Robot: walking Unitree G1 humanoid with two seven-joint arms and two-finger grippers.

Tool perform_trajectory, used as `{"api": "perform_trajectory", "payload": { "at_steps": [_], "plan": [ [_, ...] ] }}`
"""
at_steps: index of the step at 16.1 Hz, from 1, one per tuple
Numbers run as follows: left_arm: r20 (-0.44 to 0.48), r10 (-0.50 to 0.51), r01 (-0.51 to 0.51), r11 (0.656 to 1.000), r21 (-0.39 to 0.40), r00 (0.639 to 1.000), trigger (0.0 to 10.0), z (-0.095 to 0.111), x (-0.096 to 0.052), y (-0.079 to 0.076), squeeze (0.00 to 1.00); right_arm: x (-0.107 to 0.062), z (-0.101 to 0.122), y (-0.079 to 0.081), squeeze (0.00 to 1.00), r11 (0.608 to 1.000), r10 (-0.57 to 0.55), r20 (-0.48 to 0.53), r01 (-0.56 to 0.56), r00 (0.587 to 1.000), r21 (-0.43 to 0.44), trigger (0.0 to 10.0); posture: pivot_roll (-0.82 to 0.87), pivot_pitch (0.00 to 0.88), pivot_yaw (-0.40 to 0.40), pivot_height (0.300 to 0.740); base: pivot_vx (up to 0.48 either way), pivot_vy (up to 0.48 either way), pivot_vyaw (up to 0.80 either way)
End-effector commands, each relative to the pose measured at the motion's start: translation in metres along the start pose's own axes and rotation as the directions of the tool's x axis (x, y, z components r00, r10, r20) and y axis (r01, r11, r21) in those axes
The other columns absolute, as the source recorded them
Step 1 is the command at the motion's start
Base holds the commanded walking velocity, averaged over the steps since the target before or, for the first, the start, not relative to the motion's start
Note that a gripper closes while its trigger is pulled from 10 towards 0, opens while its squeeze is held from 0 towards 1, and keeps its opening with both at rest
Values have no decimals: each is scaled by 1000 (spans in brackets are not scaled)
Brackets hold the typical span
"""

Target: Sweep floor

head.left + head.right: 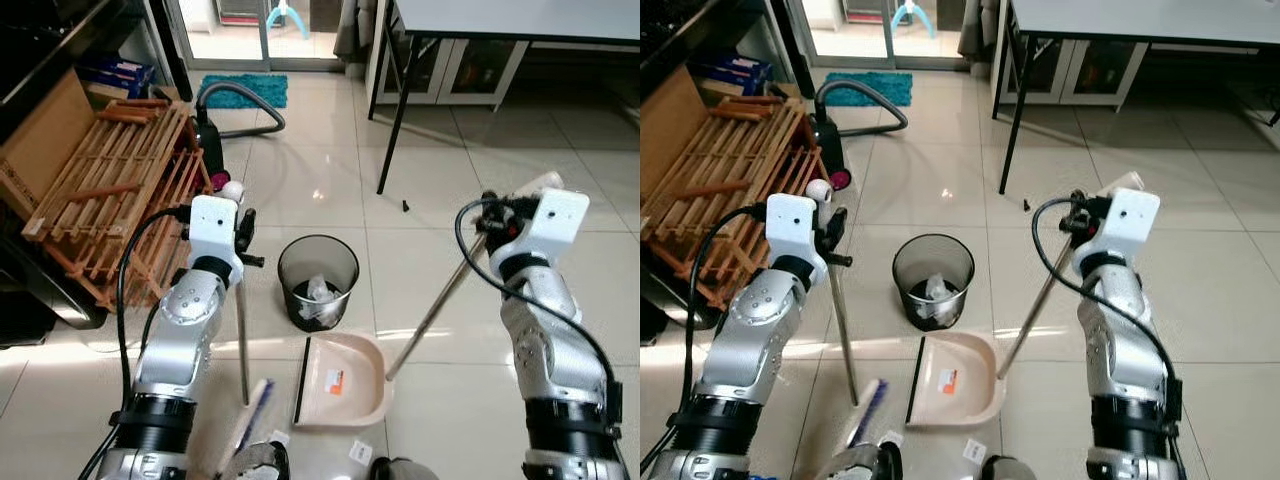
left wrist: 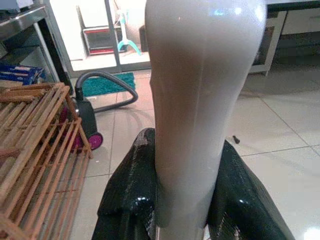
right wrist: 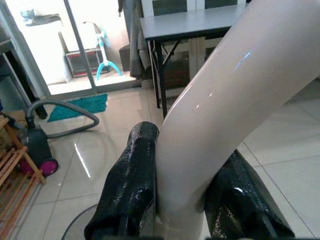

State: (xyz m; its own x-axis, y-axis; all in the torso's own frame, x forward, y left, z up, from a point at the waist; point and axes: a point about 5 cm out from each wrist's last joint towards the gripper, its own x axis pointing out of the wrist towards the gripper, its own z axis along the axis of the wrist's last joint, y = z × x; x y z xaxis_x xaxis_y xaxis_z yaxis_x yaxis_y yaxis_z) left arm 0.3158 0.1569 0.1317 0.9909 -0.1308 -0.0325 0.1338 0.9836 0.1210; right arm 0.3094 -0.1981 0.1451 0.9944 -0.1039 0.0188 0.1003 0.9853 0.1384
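On your far left a wooden rack [image 1: 110, 190] leans by the wall, with a vacuum cleaner [image 1: 210, 135] just beyond it. Your left end effector [image 2: 182, 200] is clenched around the pale grip of the broom handle [image 1: 241, 330]; the wrist view shows both black fingers [image 2: 132, 190] pressed against its sides. The pole runs nearly upright from that grip down to the floor [image 1: 330, 170], and the broom head [image 1: 250, 415] lies at its foot, close in front of you and just left of the dustpan [image 1: 342, 382].

Behind the dustpan stands the black mesh bin [image 1: 318, 282], already holding some crumpled scraps. A small white scrap [image 1: 359, 452] lies on the tiles just in front of the pan's near edge.

Your right end effector [image 3: 182, 200] is likewise clamped on the pale top of the dustpan handle [image 1: 432, 312], which slants down and to your left from that grip to the pan's right rim. Further off stands a dark-legged surface [image 1: 500, 20], and a small dark speck [image 1: 406, 206] sits on the tiles near its leg.

What matters next is this: the pan's dark lip faces your left, toward the broom, so the broom head sits on the open side. The left arm is the nearer one to the scrap, and I judge a short stroke rightward along the floor would carry debris into the pan.
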Motion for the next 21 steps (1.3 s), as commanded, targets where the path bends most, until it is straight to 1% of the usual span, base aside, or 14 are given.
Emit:
{"api": "perform_trajectory", "payload": {
  "at_steps": [1, 3, 7, 10, 16, 21],
  "plan": [
    [0, -23, 23, 999, 33, 1000, 10000, -1, -3, -2, 0, -3, 2, 5, 0, 1000, 6, 5, -6, 1000, -1, 10000, -7, 53, 22, 740, 0, 0, 0],
    [17, -38, 37, 997, 67, 999, 10000, 3, -6, -4, 0, -7, 1, 7, 0, 1000, 7, 7, -7, 1000, -6, 10000, -4, 50, 19, 740, 0, 0, 0],
    [24, -36, 34, 996, 86, 999, 10000, 4, -10, -4, 0, -7, 5, 7, 0, 1000, -2, 27, 2, 1000, -7, 10000, -3, 45, 23, 740, 0, 0, 0],
    [30, -35, 32, 995, 92, 999, 10000, 5, -12, -3, 0, -8, 5, 6, 0, 1000, -4, 30, 5, 1000, -10, 10000, -5, 42, 23, 740, 0, 0, 0],
    [51, -28, 23, 996, 92, 998, 10000, 10, -13, -3, 0, -6, 13, 5, 0, 1000, -9, 55, 10, 998, -19, 10000, -8, 43, 16, 740, 0, 0, 0],
    [55, -29, 24, 996, 88, 998, 10000, 10, -12, -3, 0, -8, 14, 2, 0, 999, -21, 61, 23, 998, -34, 10000, -14, 45, 18, 740, -300, 0, 0]
  ]
}}
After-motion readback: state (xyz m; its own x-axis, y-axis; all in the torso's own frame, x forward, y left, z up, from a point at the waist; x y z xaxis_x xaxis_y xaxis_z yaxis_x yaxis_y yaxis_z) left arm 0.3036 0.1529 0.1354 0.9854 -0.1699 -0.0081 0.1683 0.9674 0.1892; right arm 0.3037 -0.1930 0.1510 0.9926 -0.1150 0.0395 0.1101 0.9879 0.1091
